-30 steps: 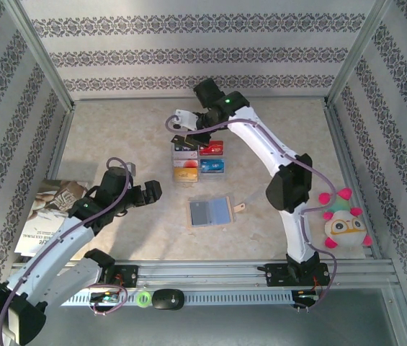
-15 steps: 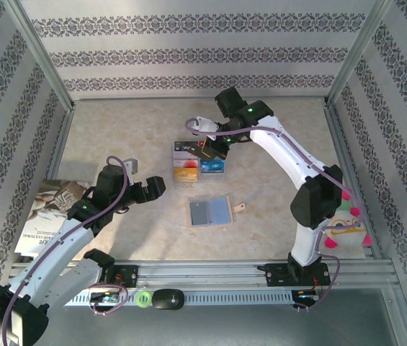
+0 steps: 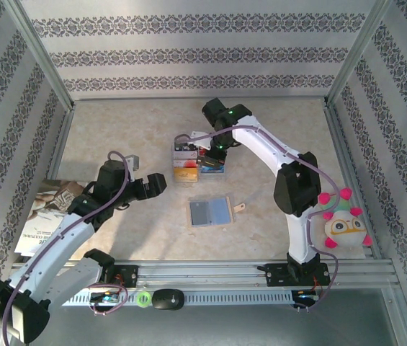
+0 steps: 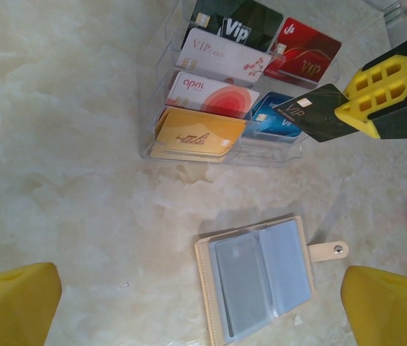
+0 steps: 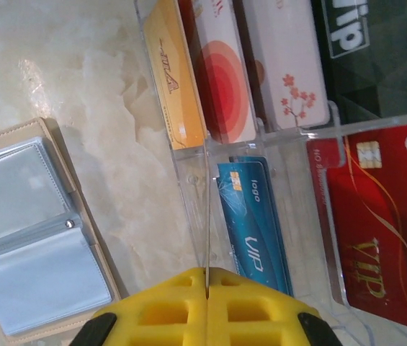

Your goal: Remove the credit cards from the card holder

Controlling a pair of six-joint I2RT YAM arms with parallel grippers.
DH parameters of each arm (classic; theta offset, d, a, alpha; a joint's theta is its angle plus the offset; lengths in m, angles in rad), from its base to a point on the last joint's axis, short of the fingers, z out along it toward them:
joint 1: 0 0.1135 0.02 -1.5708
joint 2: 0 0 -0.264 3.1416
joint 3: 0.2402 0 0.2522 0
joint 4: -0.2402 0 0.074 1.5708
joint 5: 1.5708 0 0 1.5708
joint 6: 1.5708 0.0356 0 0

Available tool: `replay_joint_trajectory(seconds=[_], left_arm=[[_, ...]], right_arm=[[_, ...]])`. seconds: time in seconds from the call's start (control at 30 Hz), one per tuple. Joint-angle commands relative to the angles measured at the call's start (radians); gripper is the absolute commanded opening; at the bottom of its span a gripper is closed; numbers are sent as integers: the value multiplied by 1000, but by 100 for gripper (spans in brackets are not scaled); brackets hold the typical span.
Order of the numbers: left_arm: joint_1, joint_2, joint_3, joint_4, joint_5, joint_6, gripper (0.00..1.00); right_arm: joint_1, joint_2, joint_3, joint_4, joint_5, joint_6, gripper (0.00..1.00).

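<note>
Here, beige marble table point(image 3: 117, 130), patterned walls point(image 3: 189, 54); left hand point(image 3: 153, 185) spread, right hand point(image 5: 208, 281) pinching dark card point(image 4: 311, 112)

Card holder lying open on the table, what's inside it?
Inside the card holder you can see two grey-blue clear sleeves, and both look empty. Any sleeves underneath them are covered, so I can't tell if cards hide there.
</note>
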Motion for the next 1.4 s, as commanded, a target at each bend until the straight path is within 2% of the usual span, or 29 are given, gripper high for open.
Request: replay_joint_trajectory(seconds=[0.0, 0.93, 1.37], left_arm=[[15, 20, 14, -12, -11, 25, 100], [58, 2, -18, -24, 0, 32, 100], [67, 9, -31, -10, 12, 21, 100]], right_arm=[[21, 40, -12, -25, 73, -29, 0], [44, 141, -2, -48, 148, -35, 0], [71, 109, 4, -46, 178, -45, 0]])
